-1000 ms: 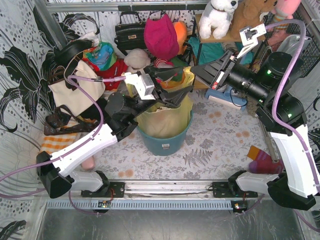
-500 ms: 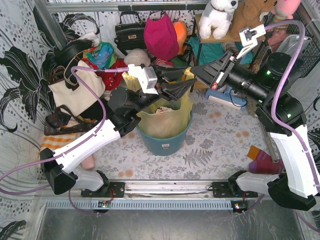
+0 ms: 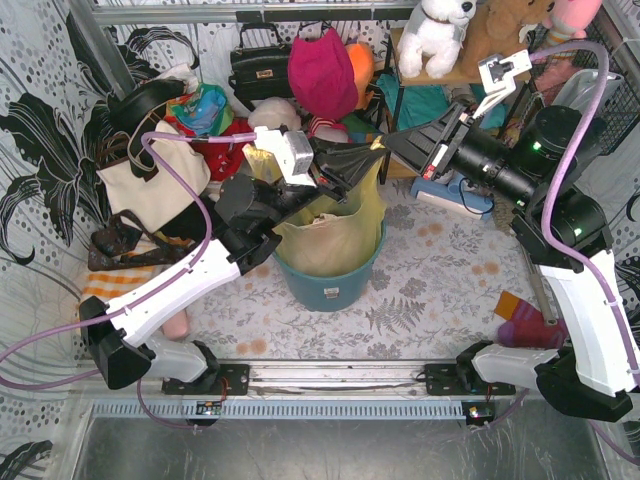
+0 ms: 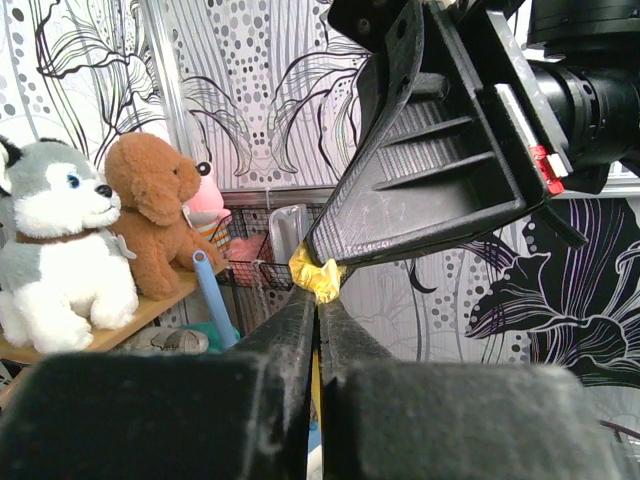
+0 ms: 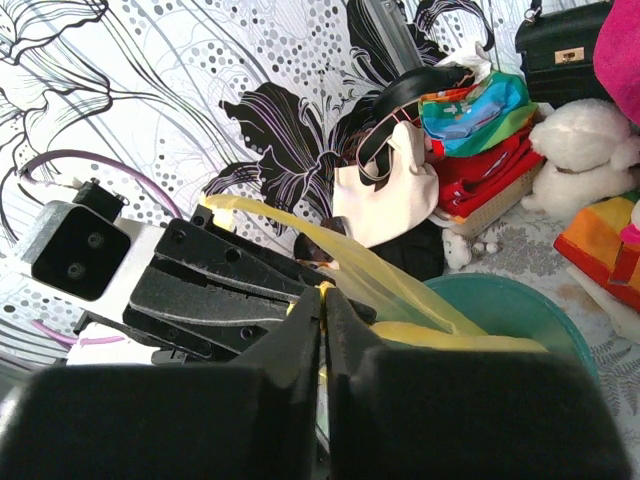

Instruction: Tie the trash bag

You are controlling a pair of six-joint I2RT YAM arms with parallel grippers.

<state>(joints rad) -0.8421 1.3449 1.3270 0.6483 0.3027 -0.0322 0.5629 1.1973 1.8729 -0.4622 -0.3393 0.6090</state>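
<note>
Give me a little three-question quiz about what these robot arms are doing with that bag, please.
1. True or false: the trash bag sits in the teal bin.
2. Which of these is at the back? A white plush dog, B toy car, C lamp.
3. Fill in: the left gripper and right gripper both pinch the ___.
Key: 1 true; 2 A; 3 trash bag.
</note>
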